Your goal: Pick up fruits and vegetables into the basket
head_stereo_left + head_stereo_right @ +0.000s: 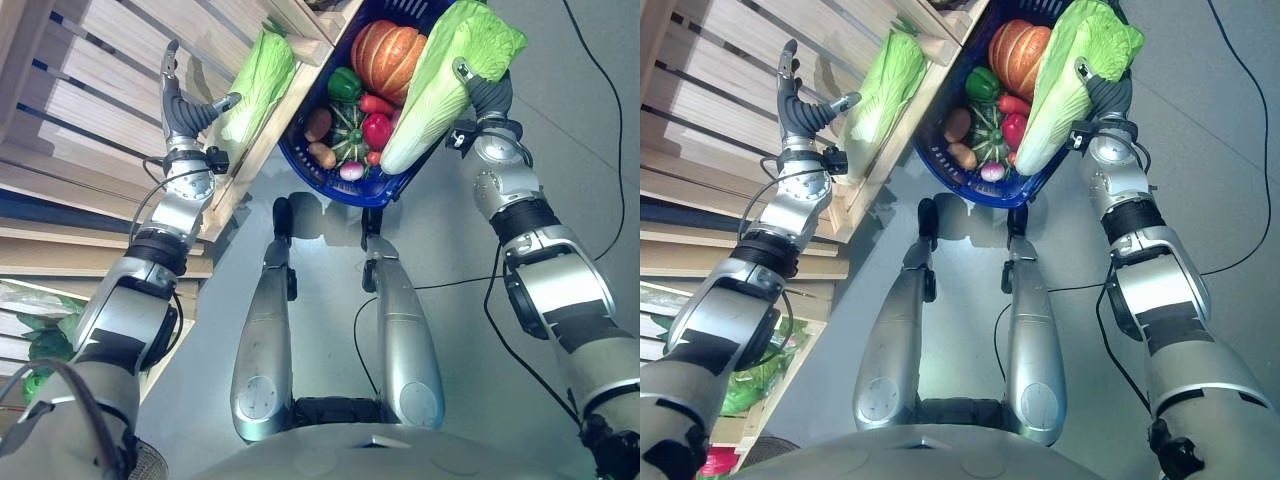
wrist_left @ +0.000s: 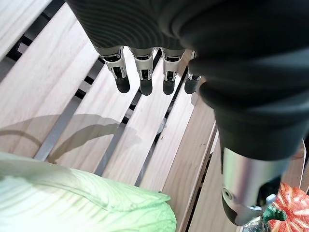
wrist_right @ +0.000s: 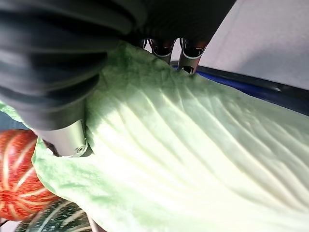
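**Two cabbages: one held over the basket, one on the crate**

Two napa cabbages in play. The right hand (image 1: pixel 487 95) grips cabbage A (image 1: pixel 445 80): thumb across its front, fingers curled round the far side, as the right wrist view confirms with leaf pressed against the palm. Cabbage A hangs tilted, white stem end down over the basket's near right rim, leafy end up past the far edge.

The basket (image 1: pixel 330 185) is blue and sits on grey floor (image 1: pixel 450 240) between the two arms. Contents, as far as visible:
- pumpkin (image 1: pixel 388 55), orange, at the far side, touching cabbage A
- green pepper (image 1: pixel 344 84) just beside the pumpkin
- striped squash (image 1: pixel 351 128) in the middle
- red pepper (image 1: pixel 377 129) beside it, against cabbage A's stem
- potato (image 1: pixel 318 123) and a second brown one (image 1: pixel 322 154) at the left wall
- a small pink-white root (image 1: pixel 351 170) at the near rim; can't tell what it is

The left hand (image 1: pixel 180 105) is spread: fingers straight, thumb out toward cabbage B (image 1: pixel 258 85), holding nothing. In the left wrist view its fingertips (image 2: pixel 122 86) hang over bare slats. Cabbage B lies on the wooden crate (image 1: pixel 110 100), near its edge beside the basket; thumb tip is just beside it, contact unclear.
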`<state>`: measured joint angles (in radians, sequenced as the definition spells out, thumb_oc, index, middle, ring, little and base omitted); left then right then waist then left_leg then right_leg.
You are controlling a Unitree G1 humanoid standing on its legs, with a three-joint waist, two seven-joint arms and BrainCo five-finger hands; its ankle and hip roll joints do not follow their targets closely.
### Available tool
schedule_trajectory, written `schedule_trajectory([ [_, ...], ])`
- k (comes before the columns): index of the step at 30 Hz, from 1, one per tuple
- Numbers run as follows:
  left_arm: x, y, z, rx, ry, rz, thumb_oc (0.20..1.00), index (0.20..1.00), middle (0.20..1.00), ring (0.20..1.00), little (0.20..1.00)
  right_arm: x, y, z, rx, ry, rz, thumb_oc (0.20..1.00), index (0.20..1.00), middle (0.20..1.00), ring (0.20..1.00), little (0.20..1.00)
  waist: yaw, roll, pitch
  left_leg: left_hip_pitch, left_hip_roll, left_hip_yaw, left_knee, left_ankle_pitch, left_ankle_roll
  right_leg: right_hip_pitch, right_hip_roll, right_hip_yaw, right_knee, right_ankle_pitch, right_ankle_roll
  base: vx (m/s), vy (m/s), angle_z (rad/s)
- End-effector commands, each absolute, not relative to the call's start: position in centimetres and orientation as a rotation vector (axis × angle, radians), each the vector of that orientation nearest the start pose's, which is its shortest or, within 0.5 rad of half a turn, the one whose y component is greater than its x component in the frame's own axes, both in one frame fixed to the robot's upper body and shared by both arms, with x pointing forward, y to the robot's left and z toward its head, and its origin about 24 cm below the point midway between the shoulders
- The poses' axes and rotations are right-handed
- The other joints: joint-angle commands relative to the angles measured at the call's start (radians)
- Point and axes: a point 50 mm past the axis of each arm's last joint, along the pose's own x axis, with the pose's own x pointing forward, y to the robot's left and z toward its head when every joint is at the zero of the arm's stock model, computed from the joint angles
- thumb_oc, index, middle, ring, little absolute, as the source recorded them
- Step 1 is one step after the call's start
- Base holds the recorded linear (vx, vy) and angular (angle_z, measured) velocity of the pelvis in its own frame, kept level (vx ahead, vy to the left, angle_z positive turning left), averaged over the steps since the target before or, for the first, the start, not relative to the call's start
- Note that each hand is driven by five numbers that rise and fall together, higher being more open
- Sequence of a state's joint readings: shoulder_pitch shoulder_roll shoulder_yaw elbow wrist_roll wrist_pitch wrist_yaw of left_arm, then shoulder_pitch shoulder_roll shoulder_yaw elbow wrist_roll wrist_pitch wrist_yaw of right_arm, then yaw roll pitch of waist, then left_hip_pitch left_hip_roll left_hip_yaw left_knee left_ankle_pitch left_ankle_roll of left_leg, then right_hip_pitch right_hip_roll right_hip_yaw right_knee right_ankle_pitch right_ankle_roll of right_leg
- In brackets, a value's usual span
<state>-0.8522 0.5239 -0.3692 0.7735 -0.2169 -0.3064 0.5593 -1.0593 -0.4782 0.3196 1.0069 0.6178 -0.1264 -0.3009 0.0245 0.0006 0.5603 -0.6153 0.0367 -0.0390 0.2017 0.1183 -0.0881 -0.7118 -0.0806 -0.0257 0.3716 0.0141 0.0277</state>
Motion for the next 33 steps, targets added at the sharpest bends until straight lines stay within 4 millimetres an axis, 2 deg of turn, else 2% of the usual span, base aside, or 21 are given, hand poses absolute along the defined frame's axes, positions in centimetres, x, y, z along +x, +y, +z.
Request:
schedule_trajectory([
  [1, 38.3, 20.2, 18.6, 0.318, -0.499, 0.366, 1.0, 1.0, 1.0, 1.0, 1.0, 41.3, -22.5, 21.9, 0.019, -0.245, -0.295, 0.2, 0.2, 0.2, 0.2, 0.2, -0.002, 0.074, -0.04, -0.061, -0.081, 0.021, 0.093, -0.098, 0.03, 0.004, 0.016, -0.073, -0.002, -0.034, 0.037, 0.01, -0.007, 0.12],
  [11, 38.4, 18.8, 18.8, 0.307, -0.519, 0.34, 1.0, 1.0, 1.0, 1.0, 1.0, 41.7, -22.9, 21.7, -0.011, -0.176, -0.335, 0.2, 0.2, 0.2, 0.2, 0.2, 0.013, 0.097, -0.04, -0.088, -0.09, 0.017, 0.096, -0.092, 0.031, -0.025, 0.014, -0.076, 0.01, -0.036, 0.035, 0.0, 0.001, 0.02],
  [16, 38.4, 18.4, 18.7, 0.304, -0.523, 0.33, 1.0, 1.0, 1.0, 1.0, 1.0, 41.7, -23.6, 21.3, 0.007, -0.128, -0.371, 0.2, 0.2, 0.2, 0.2, 0.2, 0.019, 0.104, -0.04, -0.099, -0.092, 0.015, 0.099, -0.09, 0.033, -0.035, 0.013, -0.079, 0.015, -0.036, 0.035, 0.01, 0.001, 0.01],
  [25, 38.2, 18.1, 18.4, 0.293, -0.531, 0.324, 1.0, 1.0, 1.0, 1.0, 1.0, 41.4, -25.3, 20.2, -0.096, -0.028, -0.475, 0.2, 0.2, 0.2, 0.2, 0.2, 0.026, 0.115, -0.04, -0.119, -0.092, 0.011, 0.102, -0.083, 0.034, -0.059, 0.01, -0.081, 0.024, -0.033, 0.038, 0.0, 0.0, 0.0],
  [26, 38.2, 18.1, 18.4, 0.292, -0.532, 0.324, 1.0, 1.0, 1.0, 1.0, 1.0, 41.3, -25.4, 20.1, -0.105, -0.021, -0.482, 0.272, 0.272, 0.272, 0.272, 0.272, 0.027, 0.116, -0.04, -0.122, -0.091, 0.011, 0.104, -0.083, 0.034, -0.062, 0.009, -0.081, 0.025, -0.033, 0.038, 0.0, 0.0, 0.0],
  [27, 38.2, 18.0, 18.3, 0.292, -0.532, 0.324, 1.0, 1.0, 1.0, 1.0, 1.0, 41.3, -25.6, 20.1, -0.11, -0.014, -0.49, 0.595, 0.595, 0.595, 0.595, 0.595, 0.027, 0.116, -0.04, -0.123, -0.091, 0.011, 0.104, -0.083, 0.034, -0.063, 0.009, -0.081, 0.026, -0.032, 0.039, 0.0, 0.0, 0.0],
  [28, 38.1, 17.9, 18.2, 0.292, -0.531, 0.324, 1.0, 1.0, 1.0, 1.0, 1.0, 41.2, -25.7, 19.8, -0.115, 0.0, -0.493, 1.0, 1.0, 1.0, 1.0, 1.0, 0.028, 0.117, -0.04, -0.126, -0.091, 0.009, 0.104, -0.082, 0.035, -0.066, 0.01, -0.081, 0.028, -0.031, 0.039, 0.0, 0.0, 0.0],
  [33, 38.1, 17.8, 18.2, 0.291, -0.531, 0.32, 1.0, 1.0, 1.0, 1.0, 1.0, 41.2, -26.0, 19.9, -0.125, 0.007, -0.511, 1.0, 1.0, 1.0, 1.0, 1.0, 0.029, 0.117, -0.04, -0.127, -0.093, 0.006, 0.105, -0.081, 0.036, -0.069, 0.011, -0.081, 0.027, -0.028, 0.04, 0.0, 0.0, 0.0],
])
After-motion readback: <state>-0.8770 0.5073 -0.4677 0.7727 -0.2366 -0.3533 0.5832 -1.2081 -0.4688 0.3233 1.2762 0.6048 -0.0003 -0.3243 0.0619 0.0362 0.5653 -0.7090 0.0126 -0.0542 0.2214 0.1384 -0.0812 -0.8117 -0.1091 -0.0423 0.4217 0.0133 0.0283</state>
